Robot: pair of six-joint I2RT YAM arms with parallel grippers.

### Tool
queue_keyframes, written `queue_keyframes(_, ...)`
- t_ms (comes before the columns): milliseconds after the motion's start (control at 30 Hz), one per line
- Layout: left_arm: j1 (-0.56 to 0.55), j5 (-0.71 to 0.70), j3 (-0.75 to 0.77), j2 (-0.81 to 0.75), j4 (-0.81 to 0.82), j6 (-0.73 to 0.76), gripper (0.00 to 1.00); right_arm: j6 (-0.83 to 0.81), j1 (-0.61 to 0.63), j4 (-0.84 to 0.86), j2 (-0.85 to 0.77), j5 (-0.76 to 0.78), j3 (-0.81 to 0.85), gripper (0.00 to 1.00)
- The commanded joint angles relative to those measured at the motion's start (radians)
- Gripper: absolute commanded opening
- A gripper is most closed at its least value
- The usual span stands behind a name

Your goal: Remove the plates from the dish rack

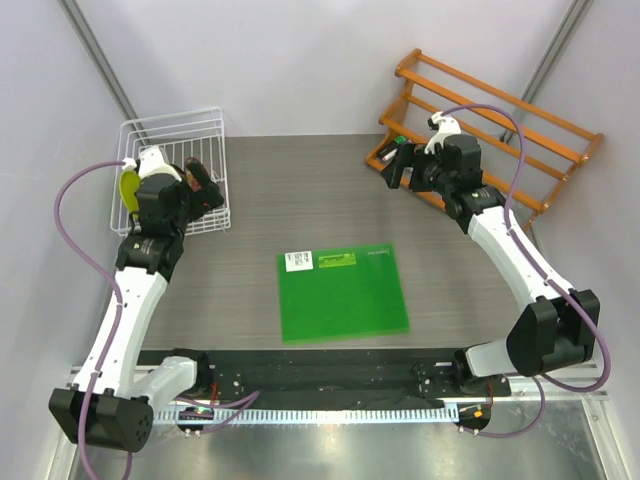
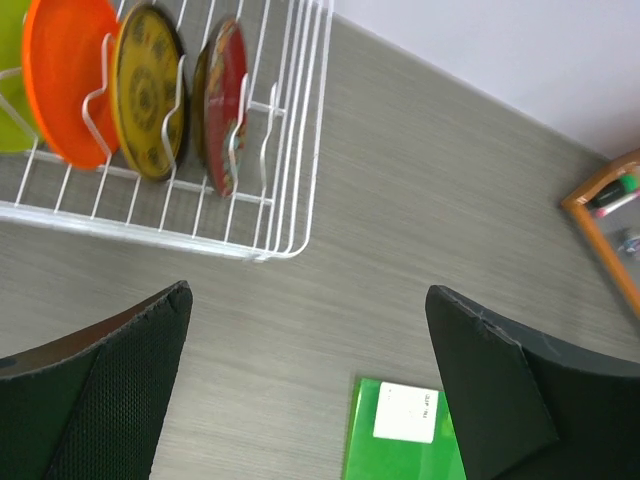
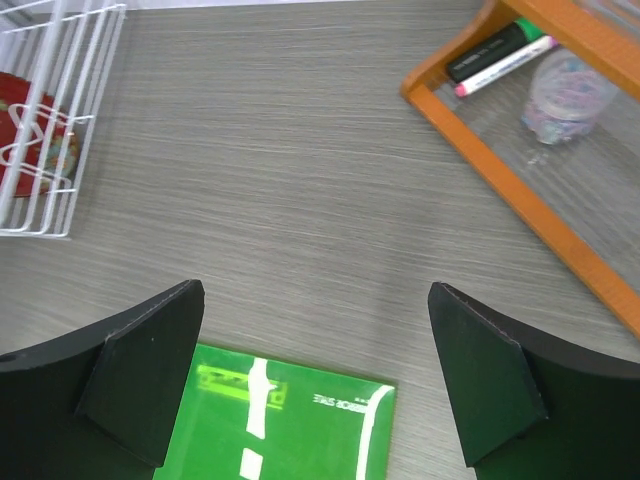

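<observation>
Left jaws: spread wide, nothing between them. In the top view my left wrist sits over the near side of the rack (image 2: 290,150). The wrist view looks past the rack's corner onto bare table (image 2: 400,220).

Plates: all four are in the rack, standing on edge between the prongs in one row.
- lime plate (image 2: 10,100): far end of the row, mostly cut off by the frame edge
- orange plate (image 2: 65,80): next to it
- brown-yellow plate (image 2: 145,95): third
- red plate (image 2: 228,105): last, closest to the rack's raised side wires

None of them touches my jaws.

Right jaws: also spread wide and empty. They hang above the table just beside the low end of the shelf (image 1: 500,120), well apart from the rack. The right wrist view catches a corner of the rack with a bit of the red plate behind the wires.

Shelf: bottom tier holds a black-and-green marker (image 3: 495,50), a pink one just beside it, and a clear rounded object (image 3: 565,95) that I cannot identify.

Mat (image 1: 342,292): flat on the middle of the table, between the two arms, apart from both rack and shelf. White label (image 1: 298,261) is on its far left corner.
</observation>
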Motion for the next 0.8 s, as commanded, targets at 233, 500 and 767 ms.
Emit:
queue_keyframes(233, 0.004, 0.06, -0.007, 0.054, 0.232, 0.118, 1.0, 0.047, 0.002, 0.02, 0.103, -0.126, 0.087, 1.0)
queue_keyframes(500, 0.001, -0.176, 0.128, 0.28, 0.217, 0.173, 0.99, 0.032, 0.004, 0.017, 0.097, -0.004, 0.084, 1.0)
queue_keyframes(767, 0.001, -0.312, 0.199, 0.491, 0.3, 0.221, 0.9, 0.032, 0.004, 0.021, 0.088, 0.019, 0.052, 0.96)
